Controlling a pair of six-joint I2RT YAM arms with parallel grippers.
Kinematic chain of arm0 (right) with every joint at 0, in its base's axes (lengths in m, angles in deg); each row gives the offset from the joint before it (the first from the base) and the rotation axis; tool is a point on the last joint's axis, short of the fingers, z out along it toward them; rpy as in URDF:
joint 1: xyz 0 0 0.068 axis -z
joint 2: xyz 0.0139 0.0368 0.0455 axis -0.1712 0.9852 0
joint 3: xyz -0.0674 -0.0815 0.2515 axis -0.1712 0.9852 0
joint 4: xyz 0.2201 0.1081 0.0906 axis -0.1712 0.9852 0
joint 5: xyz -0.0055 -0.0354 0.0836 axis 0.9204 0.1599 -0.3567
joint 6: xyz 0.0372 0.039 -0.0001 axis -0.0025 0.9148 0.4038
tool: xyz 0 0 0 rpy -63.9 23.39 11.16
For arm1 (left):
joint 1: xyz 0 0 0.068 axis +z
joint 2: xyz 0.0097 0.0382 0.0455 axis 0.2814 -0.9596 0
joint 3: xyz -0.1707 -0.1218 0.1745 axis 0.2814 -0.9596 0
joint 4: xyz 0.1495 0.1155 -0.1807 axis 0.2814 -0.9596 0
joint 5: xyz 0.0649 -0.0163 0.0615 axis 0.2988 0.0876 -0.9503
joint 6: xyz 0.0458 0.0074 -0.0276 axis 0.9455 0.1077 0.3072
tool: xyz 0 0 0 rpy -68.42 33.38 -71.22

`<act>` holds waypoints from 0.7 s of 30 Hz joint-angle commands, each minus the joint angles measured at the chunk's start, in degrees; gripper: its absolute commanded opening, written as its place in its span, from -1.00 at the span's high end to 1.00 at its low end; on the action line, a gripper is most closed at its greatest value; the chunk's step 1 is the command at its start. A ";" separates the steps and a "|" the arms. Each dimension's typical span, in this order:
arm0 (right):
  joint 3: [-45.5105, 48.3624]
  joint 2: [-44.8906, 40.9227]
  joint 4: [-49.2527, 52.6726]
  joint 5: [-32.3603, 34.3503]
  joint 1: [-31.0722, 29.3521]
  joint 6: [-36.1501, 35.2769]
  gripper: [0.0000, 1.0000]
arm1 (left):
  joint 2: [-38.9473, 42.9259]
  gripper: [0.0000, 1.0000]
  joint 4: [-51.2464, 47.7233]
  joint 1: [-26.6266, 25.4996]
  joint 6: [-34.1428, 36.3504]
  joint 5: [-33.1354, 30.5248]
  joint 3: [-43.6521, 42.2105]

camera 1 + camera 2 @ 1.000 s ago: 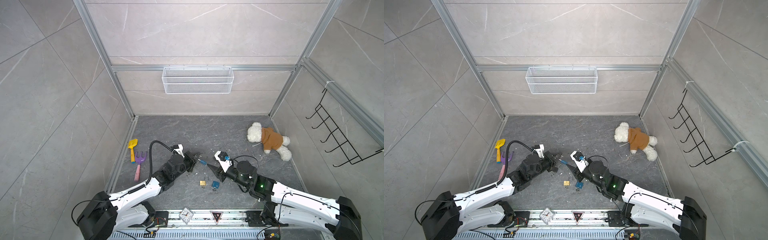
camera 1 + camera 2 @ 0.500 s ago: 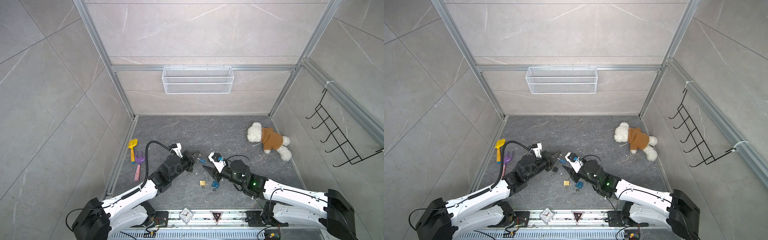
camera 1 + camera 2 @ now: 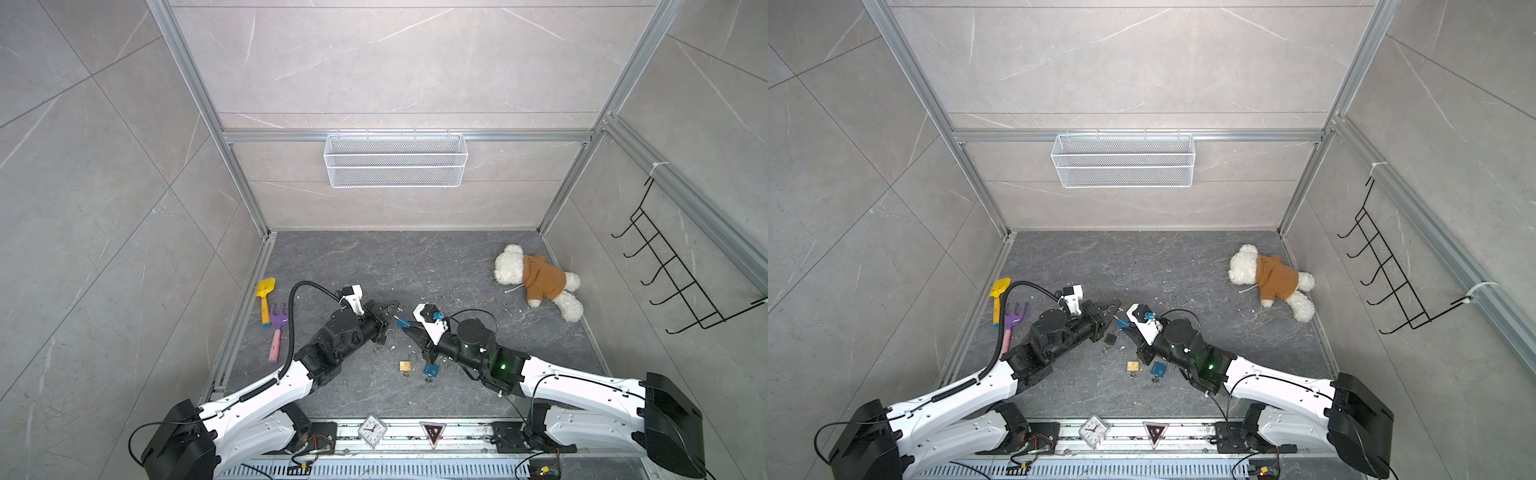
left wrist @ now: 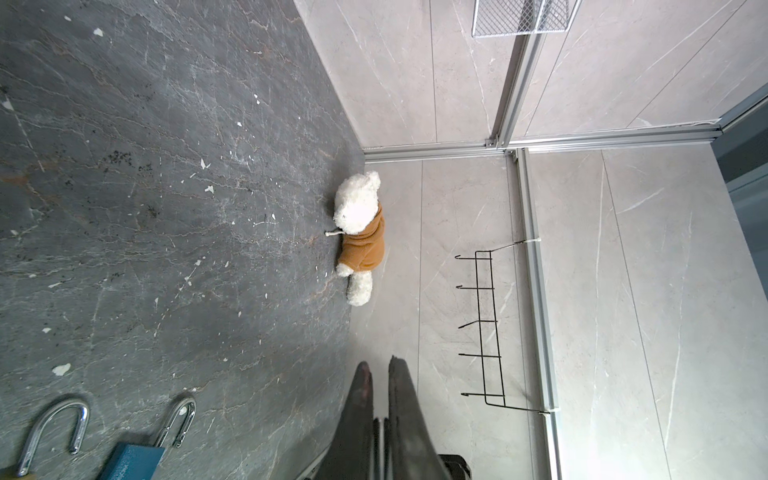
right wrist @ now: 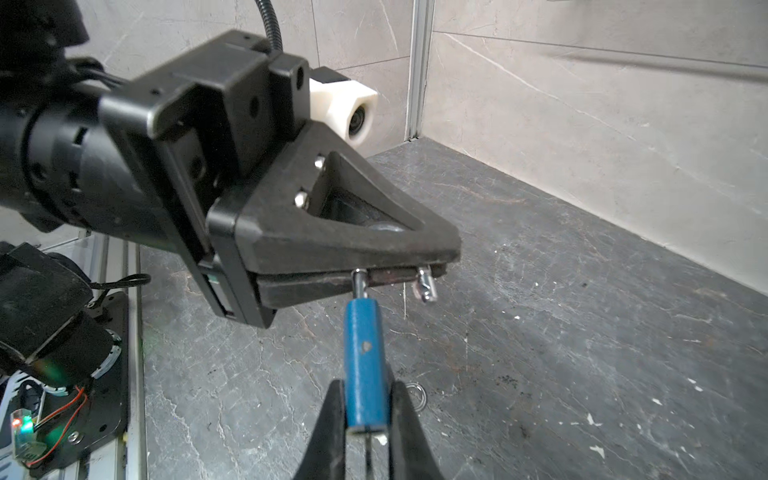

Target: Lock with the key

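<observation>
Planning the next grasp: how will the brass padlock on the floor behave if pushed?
The brass padlock probably slides, not rolls: it lies flat. Metal, so likely heavy for its size. Its shackle looks open and may swing.

Bright, even light from above, with soft, faint shadows on the dark floor (image 3: 374, 266). Top views are sharp, straight lines bowing toward the edges. Wrist views look slightly soft close up.

Pale grey marble-look tile walls (image 3: 395, 62), aluminium frame posts (image 3: 203, 110) at corners. Dark grey veined bench (image 3: 374, 266), flecked with white chips. White wire mesh basket (image 3: 395, 166) on the back rail. Black wire hook rack (image 3: 677, 278) on the right wall. Soft, even light.
</observation>
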 commanded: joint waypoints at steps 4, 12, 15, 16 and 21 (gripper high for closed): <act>-0.90 -2.48 -0.95 -0.61 4.60 8.91 1.00 | 1.85 -0.19 -13.59 -0.21 15.80 4.51 9.28; -13.71 -2.57 27.37 -20.73 15.99 21.40 1.00 | 5.42 -0.99 -36.63 0.14 46.55 -13.76 16.18; -18.46 -1.13 37.93 -28.07 18.78 21.60 1.00 | 6.09 -0.99 -34.96 0.16 54.57 -17.97 15.03; -19.65 -1.02 40.78 -29.04 19.00 21.41 1.00 | 5.71 -0.99 -34.70 0.23 56.39 -19.21 15.02; -19.70 -4.74 44.81 -30.91 20.53 22.01 1.00 | 2.81 -0.95 -36.64 0.22 60.86 -22.17 16.47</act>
